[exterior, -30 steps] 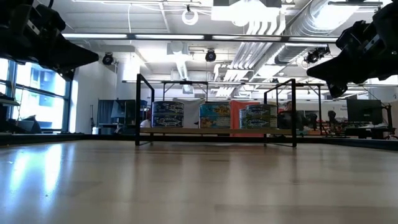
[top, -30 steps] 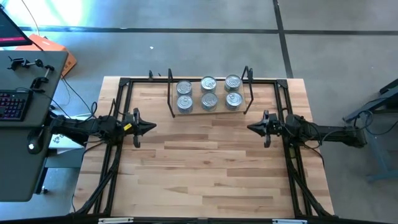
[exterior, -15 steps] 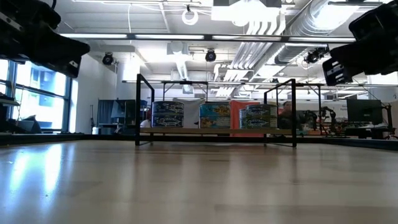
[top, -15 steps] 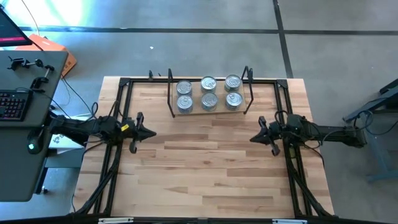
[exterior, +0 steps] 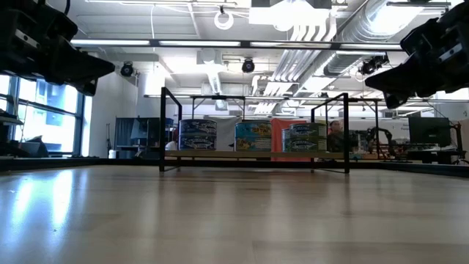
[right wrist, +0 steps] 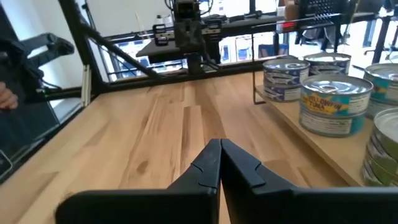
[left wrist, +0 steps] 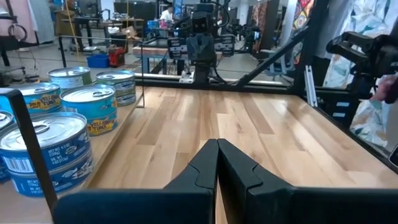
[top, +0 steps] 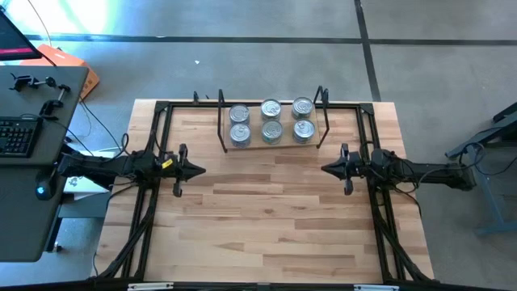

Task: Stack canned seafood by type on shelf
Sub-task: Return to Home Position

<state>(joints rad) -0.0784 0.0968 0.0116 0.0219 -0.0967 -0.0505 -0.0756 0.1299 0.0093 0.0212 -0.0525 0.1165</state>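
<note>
Both arms have levelled since half a second ago. The left tool and right tool were then tipped toward 6 o'clock; they now point straight at each other across the bench. The left tool sits at 9 o'clock and the right tool at 3 o'clock, well apart and raised off the surface. The wrist views show each pair of fingers pressed together to a point, holding nothing. Judged reason: stacking is finished and the arms are parking clear of the load.

Tins stand on the shelf at 12 o'clock, six piles in two rows of three, silver lids up. The left wrist view shows like labels grouped, and the piles look two high. No tin lies loose on the bench.

The bench is pale planked wood in a black frame, glossy at low angle. Grey concrete floor surrounds it. A desk with a keyboard stands at 9 o'clock. Ceiling ducts show beyond.
</note>
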